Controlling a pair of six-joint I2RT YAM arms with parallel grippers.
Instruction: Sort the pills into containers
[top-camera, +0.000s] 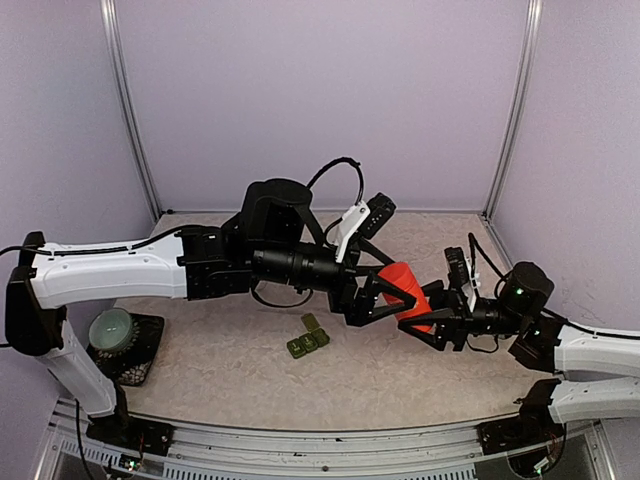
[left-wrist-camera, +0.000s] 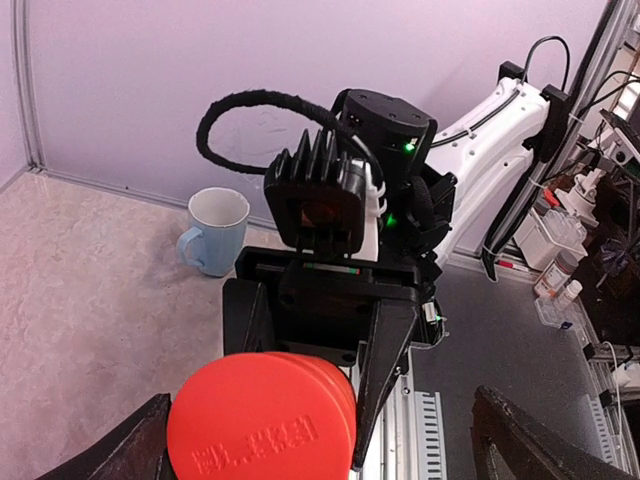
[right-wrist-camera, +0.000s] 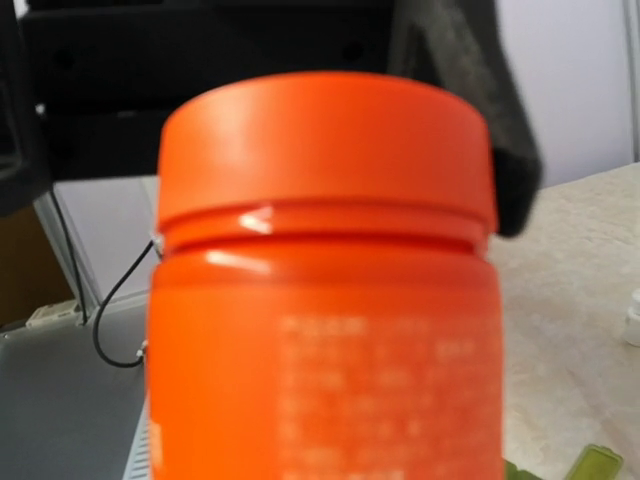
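Right gripper clamps the orange plastic lidded bottle at centre-right; left gripper gapes wide beside its lid. Only the left wrist view shows a pale blue mug.

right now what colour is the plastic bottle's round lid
Orange lid, matching bottle; best in right wrist view.

Soft, even, purplish light, faint shadows. Right wrist view: orange bottle blurred close-up, glare streaks near its top.
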